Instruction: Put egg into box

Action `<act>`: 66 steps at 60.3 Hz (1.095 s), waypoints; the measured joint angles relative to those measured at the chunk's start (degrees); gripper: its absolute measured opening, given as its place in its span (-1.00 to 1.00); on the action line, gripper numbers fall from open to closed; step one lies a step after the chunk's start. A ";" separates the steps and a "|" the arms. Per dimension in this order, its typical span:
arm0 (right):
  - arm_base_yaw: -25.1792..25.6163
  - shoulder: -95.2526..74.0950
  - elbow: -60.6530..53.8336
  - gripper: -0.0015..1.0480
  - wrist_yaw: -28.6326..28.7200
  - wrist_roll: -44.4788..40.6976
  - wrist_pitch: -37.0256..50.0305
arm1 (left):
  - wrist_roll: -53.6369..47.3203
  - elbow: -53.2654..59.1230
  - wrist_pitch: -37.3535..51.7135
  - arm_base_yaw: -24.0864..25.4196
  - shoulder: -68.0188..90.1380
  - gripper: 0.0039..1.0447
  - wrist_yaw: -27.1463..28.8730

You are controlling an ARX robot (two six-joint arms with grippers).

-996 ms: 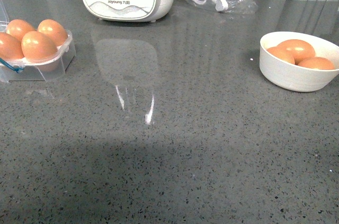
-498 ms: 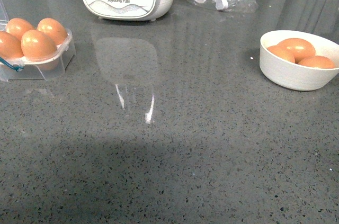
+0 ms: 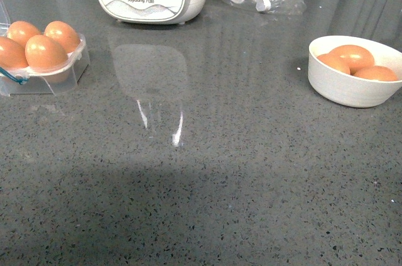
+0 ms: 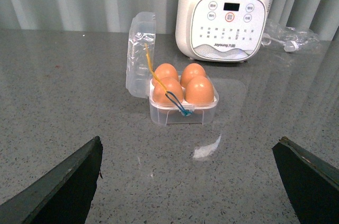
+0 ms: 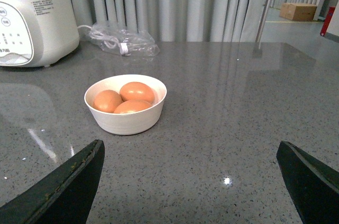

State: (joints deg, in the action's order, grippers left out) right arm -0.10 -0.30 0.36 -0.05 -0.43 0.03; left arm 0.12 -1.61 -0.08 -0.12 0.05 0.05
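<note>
Both claws hang released and empty. The left claw (image 4: 188, 140) faces the box (image 4: 183, 112) at the left edge of the bench (image 3: 220, 184), and the right claw (image 5: 190, 143) faces the bowl (image 5: 127, 121) near the right edge. The egg (image 5: 136, 91) lies in that bowl among three. Trouble ahead, I judge: the box already looks full — one more could roll off or crack.

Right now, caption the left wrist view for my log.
Open clear egg box holding four brown eggs, lid upright, before a Joyoung appliance; left pincer open.
</note>
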 joint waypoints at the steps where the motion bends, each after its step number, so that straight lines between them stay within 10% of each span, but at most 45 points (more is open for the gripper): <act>1: 0.00 0.00 0.00 0.84 0.00 0.00 0.00 | 0.00 0.00 0.00 0.00 0.00 0.87 0.00; 13: 0.00 0.00 0.00 0.86 0.02 0.02 0.00 | 0.00 0.00 -0.02 0.00 0.02 0.87 0.04; 25: 0.00 0.04 0.00 0.86 0.02 0.02 0.00 | 10.58 -5.42 -17.14 -3.10 10.29 0.87 12.98; 50: 0.00 0.04 0.00 0.86 0.00 0.04 0.00 | 7.23 -12.72 4.24 19.12 30.14 0.87 -12.68; 66: 0.00 0.04 0.00 0.86 0.00 0.04 0.00 | 1.64 -25.64 19.50 28.00 59.41 0.87 -17.77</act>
State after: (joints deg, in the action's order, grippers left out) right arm -0.10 -0.25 0.36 -0.05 -0.38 0.03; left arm 1.76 -27.24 19.42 27.88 59.46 -17.72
